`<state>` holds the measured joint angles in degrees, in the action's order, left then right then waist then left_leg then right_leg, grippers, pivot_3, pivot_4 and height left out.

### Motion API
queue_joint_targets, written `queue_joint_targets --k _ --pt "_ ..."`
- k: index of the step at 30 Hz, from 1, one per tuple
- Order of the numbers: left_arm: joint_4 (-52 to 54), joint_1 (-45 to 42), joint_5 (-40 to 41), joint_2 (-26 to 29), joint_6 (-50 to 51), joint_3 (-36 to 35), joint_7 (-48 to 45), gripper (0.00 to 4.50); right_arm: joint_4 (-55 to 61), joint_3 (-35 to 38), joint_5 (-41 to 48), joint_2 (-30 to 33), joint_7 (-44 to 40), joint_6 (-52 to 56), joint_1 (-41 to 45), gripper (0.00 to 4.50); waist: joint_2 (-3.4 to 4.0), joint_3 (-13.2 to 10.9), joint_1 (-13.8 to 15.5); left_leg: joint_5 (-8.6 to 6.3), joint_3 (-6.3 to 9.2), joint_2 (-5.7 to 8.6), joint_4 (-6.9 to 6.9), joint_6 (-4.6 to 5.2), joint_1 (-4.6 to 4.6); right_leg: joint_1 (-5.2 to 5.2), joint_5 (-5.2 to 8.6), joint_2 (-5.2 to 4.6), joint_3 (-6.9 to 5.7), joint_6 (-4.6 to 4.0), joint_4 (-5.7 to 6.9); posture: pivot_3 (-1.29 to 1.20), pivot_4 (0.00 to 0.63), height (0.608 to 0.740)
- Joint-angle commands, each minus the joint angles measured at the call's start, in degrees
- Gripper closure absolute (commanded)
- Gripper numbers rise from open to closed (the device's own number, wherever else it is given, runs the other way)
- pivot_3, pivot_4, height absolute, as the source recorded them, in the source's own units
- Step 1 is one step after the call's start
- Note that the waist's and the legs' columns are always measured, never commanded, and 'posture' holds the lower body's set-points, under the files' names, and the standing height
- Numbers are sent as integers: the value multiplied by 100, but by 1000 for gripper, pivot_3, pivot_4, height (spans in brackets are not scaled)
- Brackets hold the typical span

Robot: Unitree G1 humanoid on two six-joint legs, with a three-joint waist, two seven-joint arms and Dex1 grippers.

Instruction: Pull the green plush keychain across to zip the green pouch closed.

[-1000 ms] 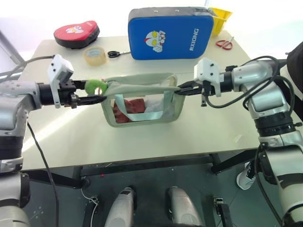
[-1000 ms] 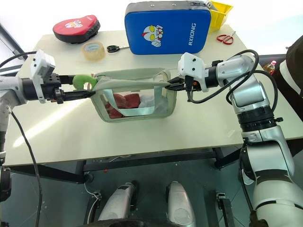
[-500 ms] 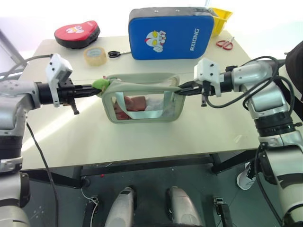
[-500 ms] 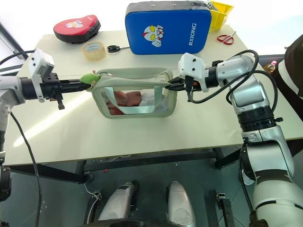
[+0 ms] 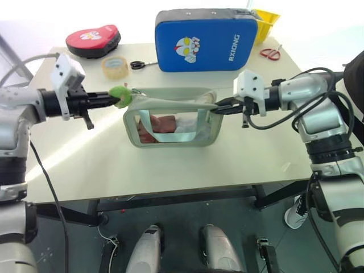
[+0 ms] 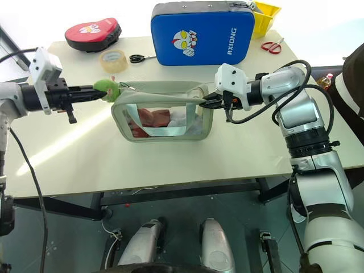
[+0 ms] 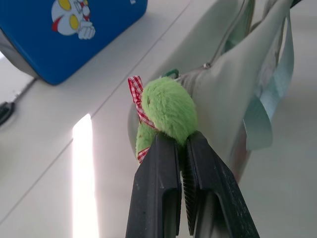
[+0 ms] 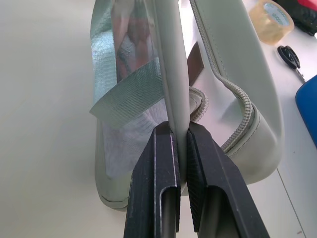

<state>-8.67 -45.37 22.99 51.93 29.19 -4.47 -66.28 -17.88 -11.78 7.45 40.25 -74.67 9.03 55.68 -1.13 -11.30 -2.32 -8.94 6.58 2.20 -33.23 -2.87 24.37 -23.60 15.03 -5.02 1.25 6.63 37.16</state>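
The green pouch (image 5: pixel 170 122) stands mid-table, stretched between my two grippers, with red and white contents visible through its clear side. The green plush keychain (image 5: pixel 120 95) sits at the pouch's left top corner. My left gripper (image 5: pixel 114 98) is shut on it, and the left wrist view shows the fuzzy keychain (image 7: pixel 168 106) pinched between the black fingertips (image 7: pixel 158 163). My right gripper (image 5: pixel 217 108) is shut on the pouch's right end, clamping its pale green edge (image 8: pixel 176 74) in the right wrist view. The zipper (image 8: pixel 233 94) lies open along the top.
At the back of the table (image 5: pixel 170 170) stands a blue padded case (image 5: pixel 205 38). A tape roll (image 5: pixel 114 67), black scissors (image 5: pixel 136 65) and a red pad (image 5: pixel 92 40) lie at the back left. Red scissors (image 5: pixel 269 53) and a yellow bin (image 5: pixel 264 23) are at the back right.
My left gripper closed on the plush keychain and then rose a little, lifting the pouch's left corner. The right gripper kept still, holding the pouch's other end.
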Motion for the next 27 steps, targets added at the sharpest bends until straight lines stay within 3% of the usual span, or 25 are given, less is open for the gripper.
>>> queue_joint_targets --k 1,10,14,20,27 --pt "344 -408 -171 -116 -360 291 -130 4425 -6 141 -15 -18 34 -132 194 4500 0 0 4 0 0 0 -1 0 0 1 0 0 0 0 -1 0 150 740" --pt "182 -794 -912 -287 -1320 1166 -757 4425 -22 149 -26 -94 45 -168 203 4500 0 0 -30 0 -1 -2 0 0 -1 -2 0 3 1 1 4 0 150 740" --pt "-221 -832 -1156 -381 -1738 1252 -791 3195 46 168 -7 -66 42 -130 181 4500 0 0 -33 0 -1 -2 0 1 -2 -2 0 3 1 1 4 0 150 740" --pt "-388 -947 -1118 -350 -1729 1020 -770 133 45 184 -16 -1 24 -134 141 4500 0 0 -30 0 0 -1 0 1 -1 -2 0 3 0 1 5 0 150 740" --pt "-86 -864 -557 307 -739 473 -1108 55 -26 168 -44 -11 20 -174 195 4500 1 0 -65 0 0 -2 1 1 -1 -6 0 3 1 2 7 0 150 740"
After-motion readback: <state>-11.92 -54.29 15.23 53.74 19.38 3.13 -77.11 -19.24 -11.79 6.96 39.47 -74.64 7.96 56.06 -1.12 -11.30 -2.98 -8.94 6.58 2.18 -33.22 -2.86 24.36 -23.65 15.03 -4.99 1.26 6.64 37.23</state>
